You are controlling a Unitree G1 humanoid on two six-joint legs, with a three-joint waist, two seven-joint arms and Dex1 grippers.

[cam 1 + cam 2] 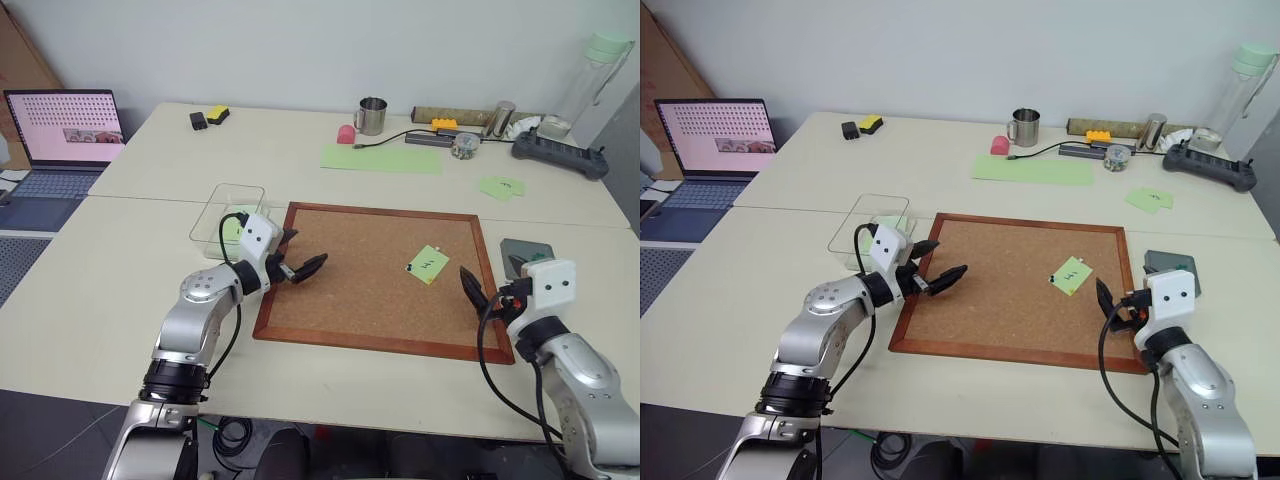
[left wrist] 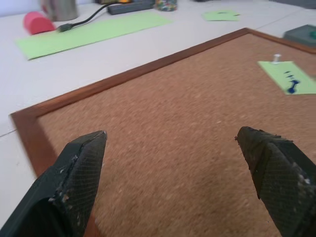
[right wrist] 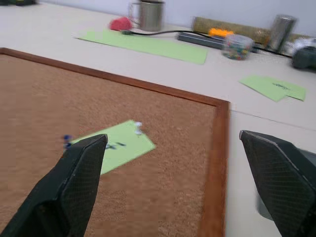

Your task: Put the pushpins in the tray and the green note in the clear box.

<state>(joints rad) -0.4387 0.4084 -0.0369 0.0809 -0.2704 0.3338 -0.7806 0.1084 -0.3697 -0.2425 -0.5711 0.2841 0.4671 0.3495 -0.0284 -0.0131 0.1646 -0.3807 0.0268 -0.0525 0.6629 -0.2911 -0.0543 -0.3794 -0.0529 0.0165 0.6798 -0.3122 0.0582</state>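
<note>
Both end effectors spread wide, empty: left end effector [image 1: 300, 268] over the cork board's left side, right end effector [image 1: 478, 290] at its right edge. Small light-green sticky note [image 1: 428, 263] lies pinned by a whitish pushpin [image 2: 277, 58]; pulling it first likely tears it. Tiny pin may slip.

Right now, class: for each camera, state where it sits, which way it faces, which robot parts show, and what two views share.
Left and right eye views: on the head, looking forward and down at the cork board; both arms show.
Left wrist view: along the open left gripper, across the board.
Right wrist view: along the open right gripper, toward the steel mug.
Shared: both wrist views show the pinned green note.
</note>
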